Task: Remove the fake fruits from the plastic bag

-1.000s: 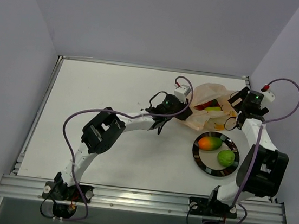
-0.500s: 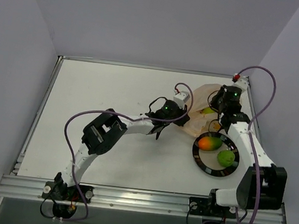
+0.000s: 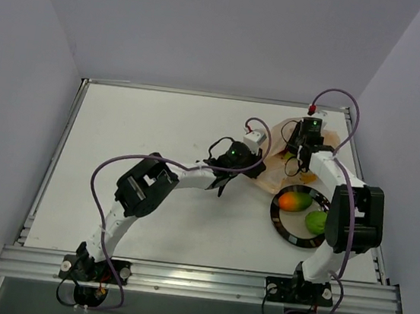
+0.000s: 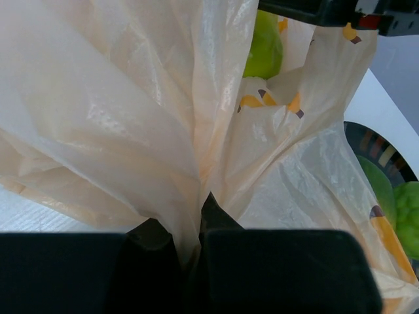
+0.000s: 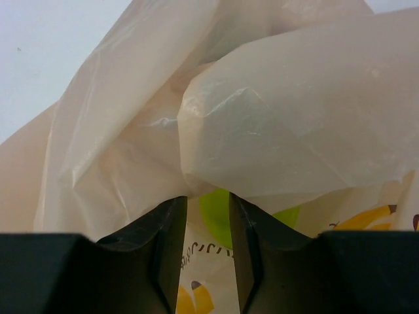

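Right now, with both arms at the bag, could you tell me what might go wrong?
1. The left claw pinches only a thin fold of the plastic bag; a hard pull may tear the film or slip it free.
2. The right claw is open with loose film hanging over the green fruit; closing may catch film instead.
3. The plate sits close beside the bag; dragging may nudge it.

White table (image 3: pixel 161 120): plastic bag (image 3: pixel 272 178) at far right, black-rimmed plate (image 3: pixel 274 213) just beside, nearer
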Motion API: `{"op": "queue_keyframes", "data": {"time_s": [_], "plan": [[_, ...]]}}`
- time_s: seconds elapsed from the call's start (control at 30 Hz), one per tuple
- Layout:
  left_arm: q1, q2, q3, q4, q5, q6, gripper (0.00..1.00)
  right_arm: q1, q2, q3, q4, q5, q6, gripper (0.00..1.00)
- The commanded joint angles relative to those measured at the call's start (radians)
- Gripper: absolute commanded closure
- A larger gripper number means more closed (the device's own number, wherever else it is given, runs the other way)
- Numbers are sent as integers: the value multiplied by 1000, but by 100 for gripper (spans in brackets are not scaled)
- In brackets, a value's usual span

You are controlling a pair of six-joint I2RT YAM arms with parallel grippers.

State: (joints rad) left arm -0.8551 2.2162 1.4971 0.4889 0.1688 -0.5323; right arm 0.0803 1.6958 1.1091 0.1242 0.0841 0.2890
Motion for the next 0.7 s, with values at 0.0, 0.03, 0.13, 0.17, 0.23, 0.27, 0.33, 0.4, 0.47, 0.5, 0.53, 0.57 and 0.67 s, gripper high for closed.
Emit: {"op": "queue_keyframes", "data": {"time_s": [0.0, 0.03, 0.13, 0.17, 0.23, 0.27, 0.33, 0.4, 0.47, 0.5, 0.53, 0.57, 0.67], "plan": [[16, -78, 22, 48, 40, -34, 98, -1, -13, 20, 27, 57, -14, 72], [22, -81, 25, 47, 41, -41, 98, -1, -25, 8, 31, 62, -10, 72], [34, -95, 34, 51, 63, -77, 97, -1, -119, -128, 119, 63, 6, 74], [36, -98, 37, 51, 63, -84, 97, 1, -169, -153, 143, 46, 7, 75], [36, -98, 45, 51, 67, -89, 97, -1, -203, -190, 195, 16, 12, 77], [37, -98, 52, 51, 70, -92, 97, -1, -211, -199, 198, 16, 12, 78], [37, -90, 58, 51, 78, -97, 97, -4, -193, -189, 178, 34, 13, 81], [37, -89, 63, 50, 81, -100, 97, -7, -150, -167, 167, 42, 16, 82], [36, -89, 66, 48, 87, -95, 97, -13, -105, -149, 167, 36, 22, 79], [37, -89, 68, 40, 90, -90, 97, -13, -91, -122, 167, 34, 21, 76], [36, -89, 69, 36, 92, -89, 97, -14, -75, -108, 166, 40, 21, 70], [37, -89, 68, 33, 92, -83, 97, -16, -46, -91, 151, 54, 25, 66], [37, -90, 61, 25, 89, -69, 97, -16, -6, -55, 129, 104, 32, 53]]}}
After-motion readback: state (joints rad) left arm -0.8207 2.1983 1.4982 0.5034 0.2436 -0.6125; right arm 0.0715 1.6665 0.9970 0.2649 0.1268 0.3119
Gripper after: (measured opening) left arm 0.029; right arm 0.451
